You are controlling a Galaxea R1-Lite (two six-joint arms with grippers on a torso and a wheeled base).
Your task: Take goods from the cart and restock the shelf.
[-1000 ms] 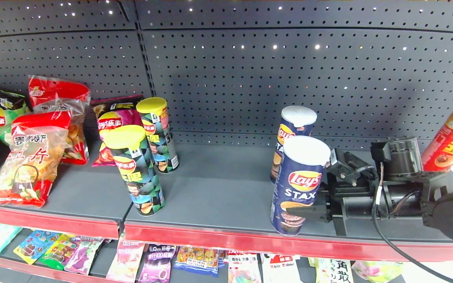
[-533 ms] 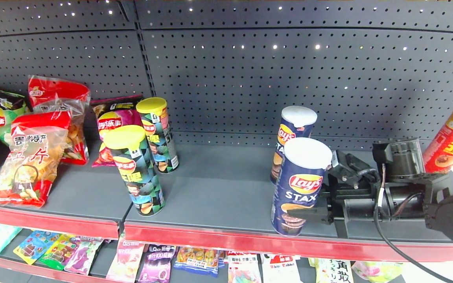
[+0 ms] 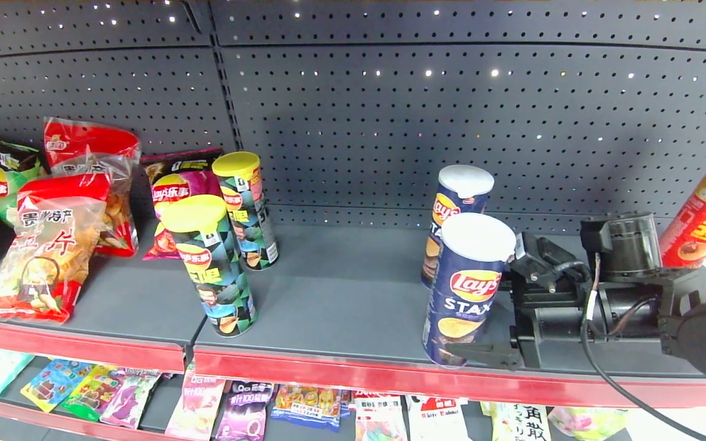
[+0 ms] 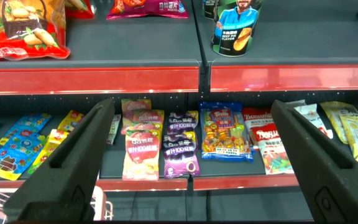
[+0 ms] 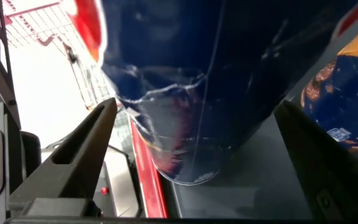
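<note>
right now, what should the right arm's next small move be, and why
Probably draw the right pincer straight back off the shelf. It looks open, spread to either side of the blue can, which stands on its base near the front edge, so it seems placed; a sideways pull might tip it.

Rear blue can point(image 3: 462, 195) half hidden behind front can point(image 3: 467, 283).

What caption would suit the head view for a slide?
Right gripper open around a blue chip can standing at the shelf front edge.
</note>
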